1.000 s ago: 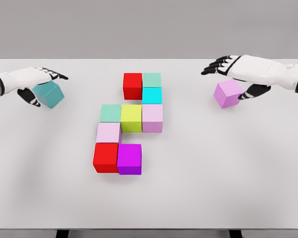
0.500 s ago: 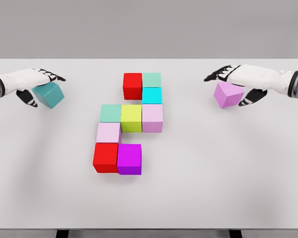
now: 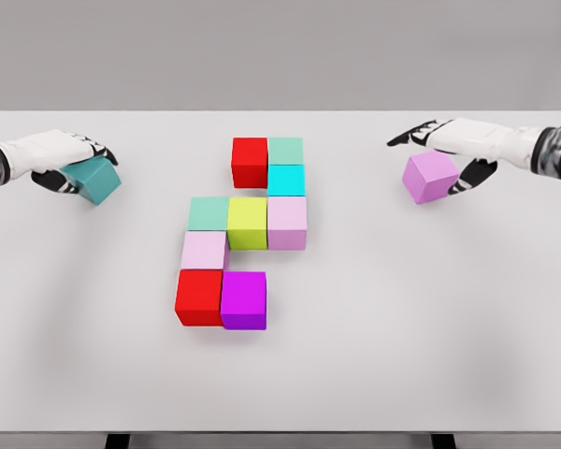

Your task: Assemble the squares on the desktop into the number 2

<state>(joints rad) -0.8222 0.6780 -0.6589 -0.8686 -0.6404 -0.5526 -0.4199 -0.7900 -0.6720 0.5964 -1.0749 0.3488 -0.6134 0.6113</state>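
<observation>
Several cubes form a stepped figure mid-table: red, mint and cyan at the top. Below them a row of green, yellow-green and pale pink. Then come light pink, red and magenta. At the far left, my left hand curls over a teal cube, thumb on its left side. At the right, my right hand reaches over a violet-pink cube, fingers stretched above it and thumb against its right face.
The white table stretches wide around the figure, with its front edge near the bottom of the view. A grey wall stands behind the far edge.
Both arms have stayed nearly in place. The left fingers have curled further down over the teal cube. Both cubes stay nearly in place.
</observation>
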